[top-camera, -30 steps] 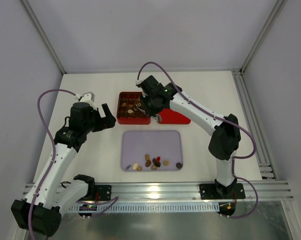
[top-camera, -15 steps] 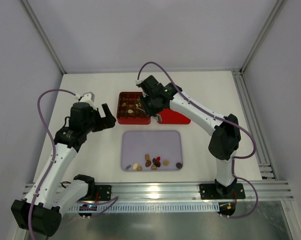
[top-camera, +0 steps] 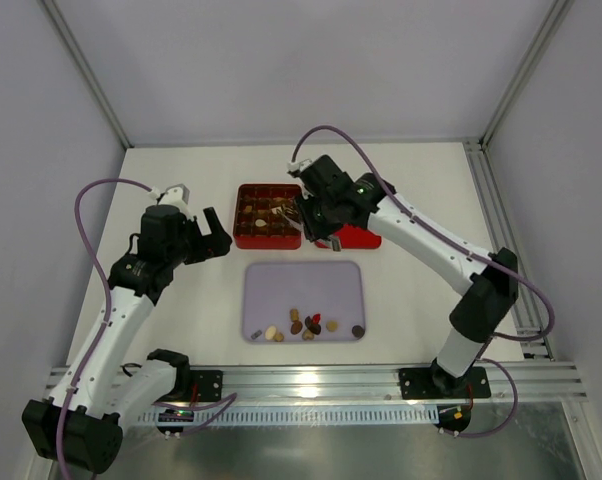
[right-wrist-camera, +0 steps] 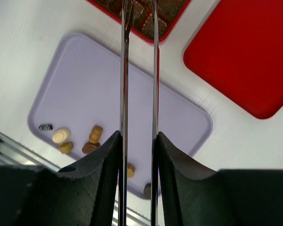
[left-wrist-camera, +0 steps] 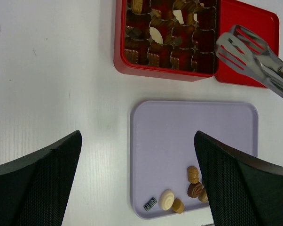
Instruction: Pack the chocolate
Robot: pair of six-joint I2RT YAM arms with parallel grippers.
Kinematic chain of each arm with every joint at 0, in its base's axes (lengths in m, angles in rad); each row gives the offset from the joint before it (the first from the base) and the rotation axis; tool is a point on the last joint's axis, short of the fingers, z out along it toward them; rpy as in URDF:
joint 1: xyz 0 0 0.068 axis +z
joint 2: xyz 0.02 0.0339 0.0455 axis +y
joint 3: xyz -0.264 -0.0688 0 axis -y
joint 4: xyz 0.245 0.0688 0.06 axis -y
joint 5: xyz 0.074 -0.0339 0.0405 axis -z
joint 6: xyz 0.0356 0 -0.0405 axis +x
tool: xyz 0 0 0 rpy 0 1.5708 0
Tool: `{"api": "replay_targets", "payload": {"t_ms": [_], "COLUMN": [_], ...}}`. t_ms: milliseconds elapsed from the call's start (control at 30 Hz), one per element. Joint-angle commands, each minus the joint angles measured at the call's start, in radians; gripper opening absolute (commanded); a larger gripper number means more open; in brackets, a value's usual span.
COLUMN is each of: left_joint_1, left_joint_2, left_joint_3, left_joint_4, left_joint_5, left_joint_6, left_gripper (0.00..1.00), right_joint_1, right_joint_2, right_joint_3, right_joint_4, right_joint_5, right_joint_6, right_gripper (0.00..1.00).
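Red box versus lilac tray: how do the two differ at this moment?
The red box is square, split into a grid of compartments; the lilac tray is a flat rectangle with rounded corners. Chocolates in the box sit in separate cells; those on the tray lie loose, clustered along its near edge. The box lies farther from the arm bases than the tray. Both rest flat on the white table.

chocolate on tray | box behind tray | lid right of box
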Motion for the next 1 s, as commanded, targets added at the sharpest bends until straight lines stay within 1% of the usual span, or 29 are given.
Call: {"api": "replay_targets", "payload": {"t_ms": [0, 33, 167, 267, 400, 467, 667, 967], "left_joint_1": [0.005, 0.005, 0.005, 0.007, 0.007, 0.007, 0.007, 0.007], "left_joint_2": [-0.005, -0.006, -0.008, -0.005, -0.002, -0.003, 0.001, 0.004], "left_joint_3": [0.024, 0.022, 0.022, 0.024, 0.022, 0.022, 0.022, 0.022], "left_joint_4": [0.011, 0.011, 0.013, 0.011, 0.013, 0.013, 0.014, 0.013], "left_joint_5": [-0.008, -0.008, -0.010, -0.007, -0.007, -0.007, -0.005, -0.004], "left_joint_6": [0.005, 0.005, 0.003, 0.004, 0.005, 0.005, 0.003, 0.002], "left_gripper": [1.00, 1.00, 1.00, 1.00, 1.00, 1.00, 1.00, 1.00], "right_joint_1": [0.044, 0.053, 0.125, 0.186, 0.269, 0.291, 0.343, 0.374], "right_joint_2": [-0.156, -0.208, -0.335, -0.418, -0.489, -0.517, -0.546, -0.531], "right_joint_3": [-0.088, -0.114, -0.275, -0.358, -0.414, -0.437, -0.480, -0.516], "right_joint_4": [-0.019, -0.036, -0.077, -0.132, -0.209, -0.246, -0.304, -0.297], "right_joint_5": [0.010, 0.013, 0.000, -0.019, -0.042, -0.048, -0.051, -0.063], "right_joint_6": [0.015, 0.023, 0.055, 0.081, 0.115, 0.135, 0.161, 0.165], "right_gripper": [0.38, 0.38, 0.38, 0.38, 0.38, 0.38, 0.38, 0.38]}}
